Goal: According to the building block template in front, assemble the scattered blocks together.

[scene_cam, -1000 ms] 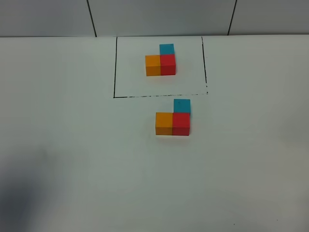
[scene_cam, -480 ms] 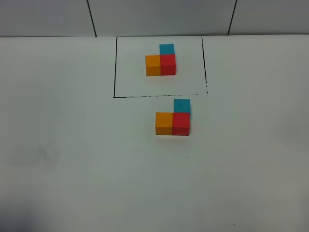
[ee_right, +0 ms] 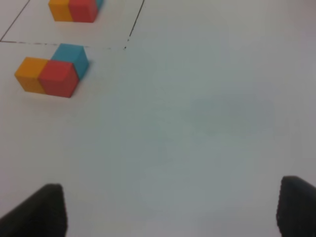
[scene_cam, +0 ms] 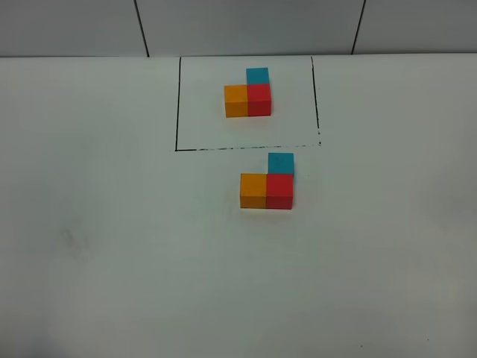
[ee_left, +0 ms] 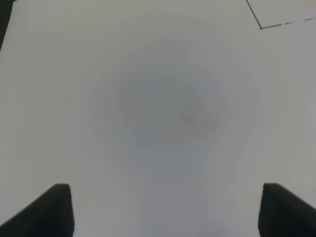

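The building block template is a thin black frame [scene_cam: 177,104] at the back of the table, holding a joined L of orange [scene_cam: 236,100], red [scene_cam: 259,98] and blue [scene_cam: 258,75] cubes. Just in front of the frame, the scattered blocks sit pressed together in the same L: orange [scene_cam: 253,190] left, red [scene_cam: 279,190] right, blue [scene_cam: 281,162] behind the red. Neither arm shows in the exterior high view. My left gripper [ee_left: 168,210] is open over bare table, near a frame corner [ee_left: 260,27]. My right gripper [ee_right: 170,210] is open, well apart from the red block [ee_right: 58,78].
The white table [scene_cam: 112,261] spreads around the blocks on all sides. A grey panelled wall [scene_cam: 246,26] with dark seams rises right behind the template frame.
A dark shadow at the lower left of the exterior high view has faded away. The blocks and the template have not moved.
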`<state>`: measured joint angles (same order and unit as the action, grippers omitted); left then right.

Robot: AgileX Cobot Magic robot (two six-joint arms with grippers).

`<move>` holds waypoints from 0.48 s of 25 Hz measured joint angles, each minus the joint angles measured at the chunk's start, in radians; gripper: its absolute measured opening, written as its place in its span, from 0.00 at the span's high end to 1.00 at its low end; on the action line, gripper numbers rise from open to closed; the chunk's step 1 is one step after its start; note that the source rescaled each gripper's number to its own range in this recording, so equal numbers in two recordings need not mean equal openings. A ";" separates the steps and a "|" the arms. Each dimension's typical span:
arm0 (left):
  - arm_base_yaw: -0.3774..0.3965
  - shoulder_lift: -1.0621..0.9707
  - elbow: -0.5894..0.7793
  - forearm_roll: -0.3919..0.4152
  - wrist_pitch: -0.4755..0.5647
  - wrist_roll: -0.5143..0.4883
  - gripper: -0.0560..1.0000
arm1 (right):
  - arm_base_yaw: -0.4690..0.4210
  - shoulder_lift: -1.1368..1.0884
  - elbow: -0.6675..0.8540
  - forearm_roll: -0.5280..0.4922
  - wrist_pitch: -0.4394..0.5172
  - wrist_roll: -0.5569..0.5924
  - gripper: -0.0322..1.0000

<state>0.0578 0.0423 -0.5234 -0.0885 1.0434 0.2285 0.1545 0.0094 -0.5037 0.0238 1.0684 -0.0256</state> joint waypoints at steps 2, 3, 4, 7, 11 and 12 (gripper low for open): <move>0.000 -0.019 0.013 0.006 0.011 -0.001 0.24 | 0.000 0.000 0.000 0.000 0.000 0.000 0.26; 0.000 -0.027 0.016 0.008 0.012 -0.002 0.24 | 0.000 0.000 0.000 0.000 0.000 0.000 0.26; 0.000 -0.038 0.017 0.010 0.015 -0.006 0.24 | 0.000 0.000 0.000 0.000 0.000 0.000 0.26; 0.000 -0.048 0.017 0.011 0.018 -0.014 0.24 | 0.000 0.000 0.000 0.000 0.000 0.000 0.26; 0.000 -0.048 0.017 0.011 0.018 -0.024 0.24 | 0.000 0.000 0.000 0.000 0.000 0.000 0.26; 0.000 -0.048 0.017 0.011 0.018 -0.030 0.24 | 0.000 0.000 0.000 0.000 0.000 0.000 0.26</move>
<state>0.0578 -0.0054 -0.5068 -0.0777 1.0616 0.1981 0.1545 0.0094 -0.5037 0.0238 1.0684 -0.0253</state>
